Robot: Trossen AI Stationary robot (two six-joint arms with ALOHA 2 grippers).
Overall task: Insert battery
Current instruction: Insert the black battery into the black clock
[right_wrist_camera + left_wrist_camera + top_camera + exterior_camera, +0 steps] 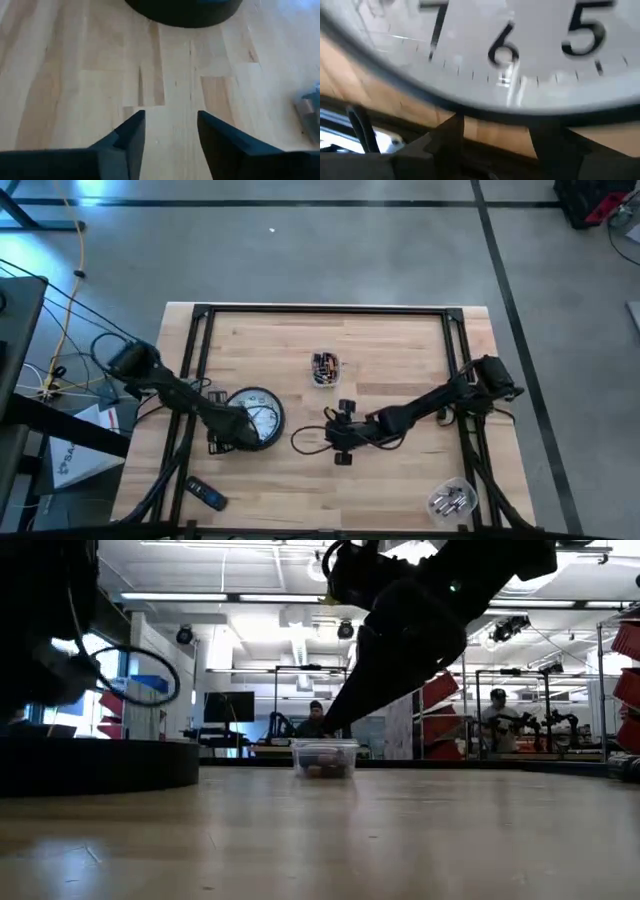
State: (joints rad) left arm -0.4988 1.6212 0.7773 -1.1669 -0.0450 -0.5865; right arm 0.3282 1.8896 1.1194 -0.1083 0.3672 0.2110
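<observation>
Clock face (pixel 520 45) cut off on every side just ahead of the left gripper (pixel 492 132), numerals blurred. Only a dark slice of clock rim (pixel 182 12) beyond the right gripper (pixel 167 130). Contents of the small tub (pixel 323 368) and the corner tub (pixel 450 500): too small to tell.

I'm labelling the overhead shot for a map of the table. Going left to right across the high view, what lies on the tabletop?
Small dark device near the front edge → wall clock, with the left gripper at its rim → clear container of small parts → right gripper → clear container of batteries.
</observation>
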